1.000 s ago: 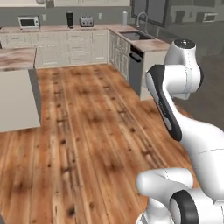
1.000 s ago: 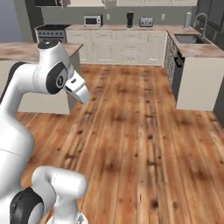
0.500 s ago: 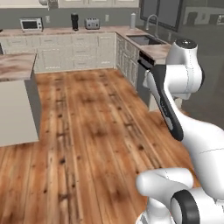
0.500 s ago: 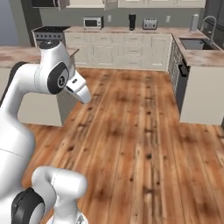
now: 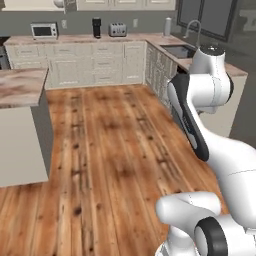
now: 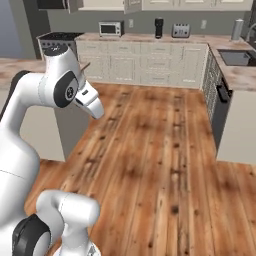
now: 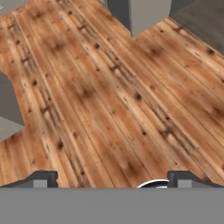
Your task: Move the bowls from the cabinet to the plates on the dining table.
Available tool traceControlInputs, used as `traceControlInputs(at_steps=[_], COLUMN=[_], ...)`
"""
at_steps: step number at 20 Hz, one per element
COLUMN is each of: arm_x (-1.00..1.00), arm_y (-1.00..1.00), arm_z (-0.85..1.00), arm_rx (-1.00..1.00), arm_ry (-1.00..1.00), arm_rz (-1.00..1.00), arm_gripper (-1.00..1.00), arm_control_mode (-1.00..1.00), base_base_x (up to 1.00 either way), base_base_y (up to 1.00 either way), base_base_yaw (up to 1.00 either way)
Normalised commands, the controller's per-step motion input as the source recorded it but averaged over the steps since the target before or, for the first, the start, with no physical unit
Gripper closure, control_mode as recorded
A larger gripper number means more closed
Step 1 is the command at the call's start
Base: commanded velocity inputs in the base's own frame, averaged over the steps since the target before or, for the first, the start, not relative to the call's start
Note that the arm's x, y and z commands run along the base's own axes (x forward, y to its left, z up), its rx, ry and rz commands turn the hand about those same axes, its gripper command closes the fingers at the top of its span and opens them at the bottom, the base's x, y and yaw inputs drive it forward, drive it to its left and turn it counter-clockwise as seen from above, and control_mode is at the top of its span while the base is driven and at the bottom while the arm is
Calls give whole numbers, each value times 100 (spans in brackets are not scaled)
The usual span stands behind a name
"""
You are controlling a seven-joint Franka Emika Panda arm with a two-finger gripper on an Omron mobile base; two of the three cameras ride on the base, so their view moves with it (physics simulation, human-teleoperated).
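My gripper (image 7: 113,178) hangs open over bare wooden floor, its two dark fingertips (image 7: 43,177) far apart with nothing between them. In the right base view the white hand (image 6: 88,99) points down and to the right, in front of the arm's big elbow joint. The cream wall cabinet (image 6: 165,4) shows only as a strip of door bottoms and an open section along the top edge, above the back counter. I cannot make out any bowls there. The plates and the dining table are out of view.
A marble-topped island (image 5: 20,86) stands at the left. The back counter (image 5: 90,40) carries a microwave (image 5: 44,31), a coffee machine (image 5: 96,27) and a toaster (image 5: 118,30). A sink counter (image 5: 192,55) runs along the right. Wooden floor (image 5: 110,150) lies open between them.
The whole picture has shifted: the base has moved, and the back counter and sink now sit further right and slightly nearer. The arm keeps its pose and the gripper stays open.
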Motion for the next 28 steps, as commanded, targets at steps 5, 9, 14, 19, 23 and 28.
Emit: traceControlInputs(at_steps=[5,9,14,19,23,28], arm_x=[0,0,0,0,0,0], arm_y=[0,0,0,0,0,0], arm_z=[0,0,0,0,0,0], arm_rx=[0,0,0,0,0,0], arm_ry=[0,0,0,0,0,0], arm_rz=[0,0,0,0,0,0], arm_gripper=[-100,-100,-100,-100,-100,-100], arm_control_mode=[100,100,100,100,100,100], base_base_x=[100,100,100,100,100,100], base_base_y=[-18,-18,-20,-13,-7,-2], base_base_yaw=[10,9,9,9,9,8])
